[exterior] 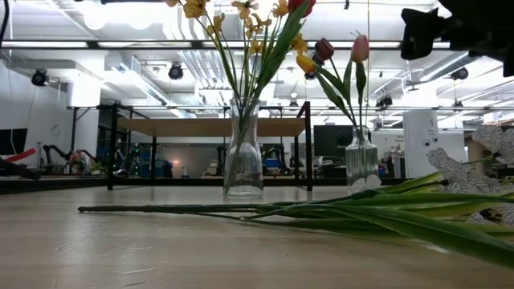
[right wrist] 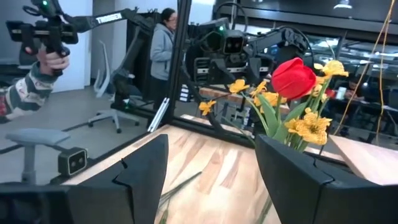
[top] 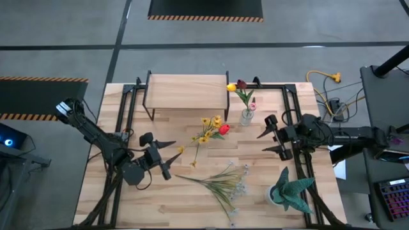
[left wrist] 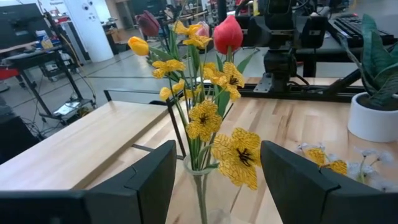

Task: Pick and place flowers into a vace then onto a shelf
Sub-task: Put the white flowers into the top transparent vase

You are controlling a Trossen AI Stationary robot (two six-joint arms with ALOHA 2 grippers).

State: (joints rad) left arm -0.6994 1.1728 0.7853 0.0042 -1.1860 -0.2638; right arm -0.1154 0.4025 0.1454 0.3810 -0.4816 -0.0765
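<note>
A clear glass vase (exterior: 243, 160) stands upright on the table with yellow flowers and one red tulip (top: 213, 128) in it. My left gripper (top: 171, 160) is open, and its fingers stand to the left of this vase without touching it. My right gripper (top: 262, 143) is open too; it hovers right of the bouquet (right wrist: 292, 93) and faces it. A second glass vase (top: 246, 117) holds maroon, yellow and pink tulips. A loose green-stemmed bunch with white blossoms (top: 220, 182) lies flat on the table. The shelf (top: 185, 89) stands at the far edge.
A teal spiky plant in a white pot (top: 287, 191) sits at the near right corner. Black frame rails (top: 131, 115) run along both table sides. Beyond the table, a person (right wrist: 163, 37) stands, and a hand (right wrist: 46, 59) holds a gripper device.
</note>
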